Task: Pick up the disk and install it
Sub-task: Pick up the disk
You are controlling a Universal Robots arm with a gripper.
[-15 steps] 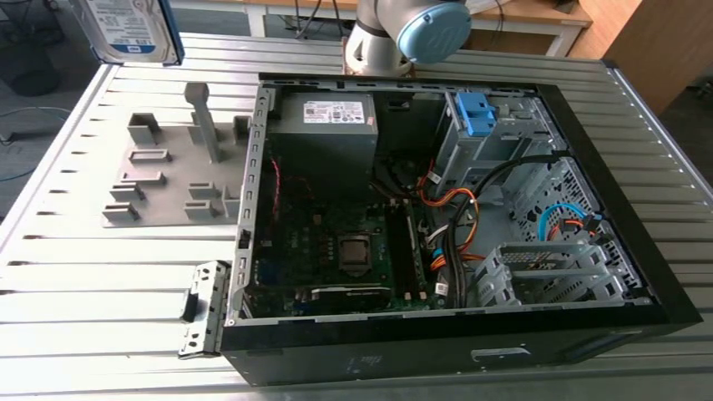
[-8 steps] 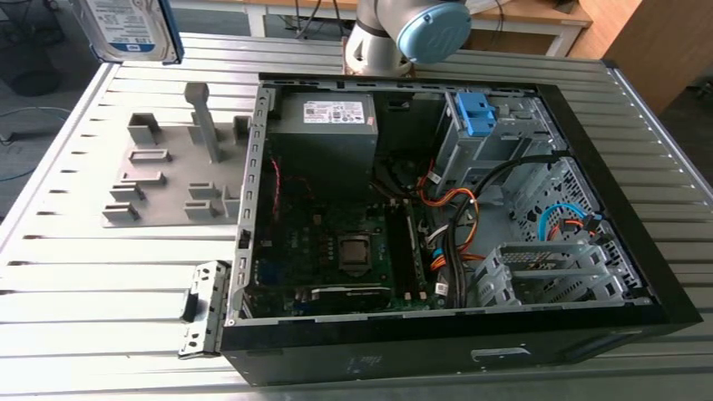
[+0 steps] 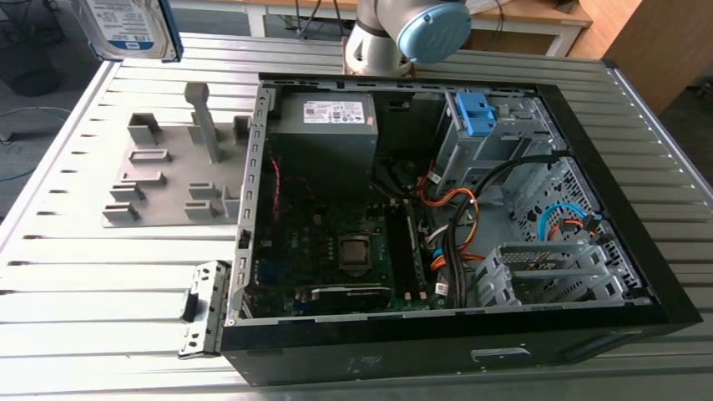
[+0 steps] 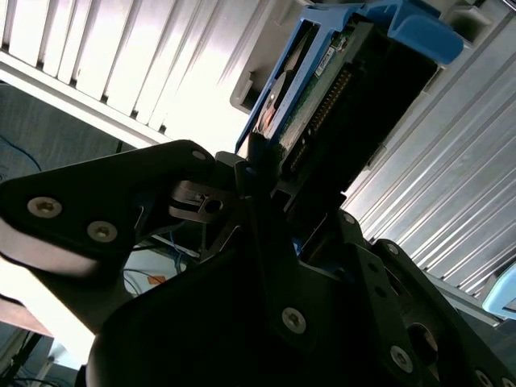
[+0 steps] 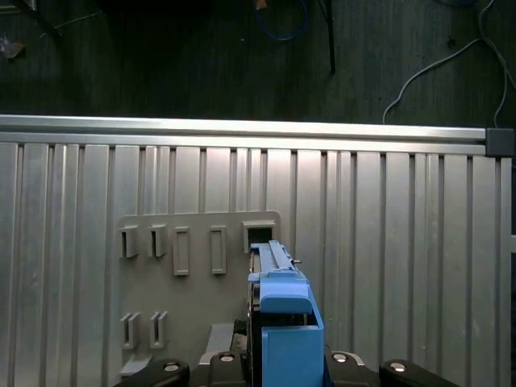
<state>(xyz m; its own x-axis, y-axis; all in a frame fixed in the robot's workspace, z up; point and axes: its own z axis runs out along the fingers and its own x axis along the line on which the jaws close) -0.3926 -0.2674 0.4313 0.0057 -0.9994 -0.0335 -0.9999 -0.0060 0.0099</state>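
Currently the gripper [image 4: 266,161] is clenching the disk [image 4: 322,89] by one end, its jaws pressing on the broad flat faces. In the exterior view the disk [image 3: 128,29] is hanging in the air toward the exterior view's left, raised off the ribbed metal table [image 3: 89,276] and well apart from the open computer case [image 3: 446,347]. A grey slotted fixture plate [image 3: 167,180] is lying flat on the table beside the case. Beyond the table's edge, cables [image 5: 439,63] are trailing over a dark floor [image 5: 161,56].
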